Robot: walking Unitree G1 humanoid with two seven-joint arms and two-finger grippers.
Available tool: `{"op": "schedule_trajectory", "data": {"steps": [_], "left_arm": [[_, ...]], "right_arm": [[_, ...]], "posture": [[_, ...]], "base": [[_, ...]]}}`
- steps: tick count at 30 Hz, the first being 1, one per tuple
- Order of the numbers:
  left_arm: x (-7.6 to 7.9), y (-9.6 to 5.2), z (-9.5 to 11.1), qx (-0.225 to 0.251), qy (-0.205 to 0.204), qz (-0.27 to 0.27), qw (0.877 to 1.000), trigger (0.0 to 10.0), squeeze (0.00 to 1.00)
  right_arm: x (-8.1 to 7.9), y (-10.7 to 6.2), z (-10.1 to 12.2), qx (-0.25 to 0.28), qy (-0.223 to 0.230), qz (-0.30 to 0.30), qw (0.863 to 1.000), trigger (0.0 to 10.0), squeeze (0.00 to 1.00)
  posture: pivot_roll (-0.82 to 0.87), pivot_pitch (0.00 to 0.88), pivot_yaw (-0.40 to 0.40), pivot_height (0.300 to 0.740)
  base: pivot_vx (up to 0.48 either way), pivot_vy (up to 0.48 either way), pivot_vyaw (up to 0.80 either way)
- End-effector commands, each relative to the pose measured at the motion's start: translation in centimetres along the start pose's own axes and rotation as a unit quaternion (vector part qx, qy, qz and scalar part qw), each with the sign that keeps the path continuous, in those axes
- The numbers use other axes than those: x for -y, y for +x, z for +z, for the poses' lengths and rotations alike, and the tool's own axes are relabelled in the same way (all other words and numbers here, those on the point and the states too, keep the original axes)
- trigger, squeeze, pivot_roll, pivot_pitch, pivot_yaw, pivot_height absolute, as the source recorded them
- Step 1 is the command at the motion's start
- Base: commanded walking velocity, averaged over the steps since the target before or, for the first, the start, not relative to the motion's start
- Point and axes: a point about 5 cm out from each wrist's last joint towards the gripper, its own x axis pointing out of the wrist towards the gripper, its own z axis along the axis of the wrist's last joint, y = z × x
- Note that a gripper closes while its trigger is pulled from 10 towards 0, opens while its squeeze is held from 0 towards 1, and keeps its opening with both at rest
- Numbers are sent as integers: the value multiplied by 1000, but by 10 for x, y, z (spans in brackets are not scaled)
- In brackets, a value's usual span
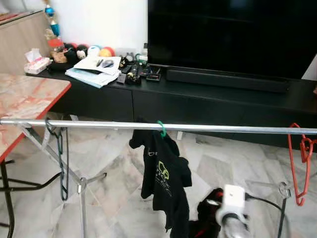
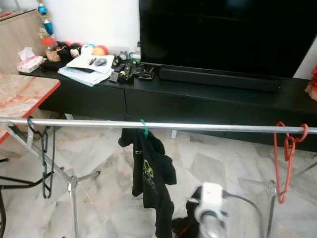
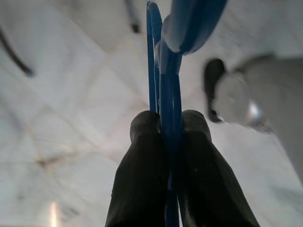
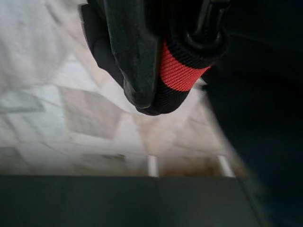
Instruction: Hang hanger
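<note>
A silver rail (image 1: 223, 128) runs across in front of me. On it hang a dark hanger (image 1: 62, 163) at the left, a green hanger (image 1: 161, 130) carrying a black T-shirt (image 1: 163, 178) in the middle, and a red hanger (image 1: 300, 163) at the right. In the left wrist view my left gripper (image 3: 169, 120) is shut on a blue hanger (image 3: 166, 61) above the marble floor. My right arm (image 1: 232, 202) is low, below the rail and right of the T-shirt. My right gripper (image 4: 163, 80) is shut on a black and red strap (image 4: 177, 71) of dark cloth (image 1: 205, 218).
Behind the rail stands a long black TV bench (image 1: 208, 99) with a large TV (image 1: 233, 34), papers (image 1: 96, 67) and small items. A red-topped table (image 1: 25, 104) is at my left. The rack's crossed legs (image 1: 81, 188) stand on the marble floor.
</note>
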Motion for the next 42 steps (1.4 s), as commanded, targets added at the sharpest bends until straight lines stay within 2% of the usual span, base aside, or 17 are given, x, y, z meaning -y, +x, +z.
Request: {"op": "schedule_trajectory", "data": {"steps": [1,12,19,26,31,36,39,42], "left_arm": [[3,0,-2,-8,10,-2,1000,10000,0],[1,0,-3,-8,19,4,1000,10000,0],[0,-3,-17,-24,18,9,1000,10000,0],[10,-6,-33,-28,10,0,1000,10000,0],[11,-9,-45,-40,-4,7,999,10000,0],[7,-11,-52,-44,-9,10,999,10000,0],[5,-13,-56,-44,-5,7,999,10000,0],[2,-14,-60,-48,17,-2,999,10000,0]], "right_arm": [[14,0,0,0,-1,-20,1000,10000,0],[23,1,1,3,3,-36,999,10000,0],[34,-1,-3,-2,1,-45,999,10000,0],[52,-4,-6,-4,-9,-57,998,10000,0],[53,-6,-9,-9,-5,-56,998,10000,0],[52,-8,-13,-15,-9,-52,998,10000,0],[52,-8,-13,-13,0,-62,998,10000,0],[51,-10,-15,-10,6,-68,998,10000,0]], "posture": [[32,0,38,740],[20,0,55,740],[26,0,57,740],[43,0,27,740],[49,0,6,740],[42,0,22,740],[16,0,56,740],[-8,0,79,740]], "base": [[0,345,0],[0,113,0],[0,0,0],[0,0,0],[-105,0,0],[-289,0,0],[-305,0,0],[-311,0,0]]}}
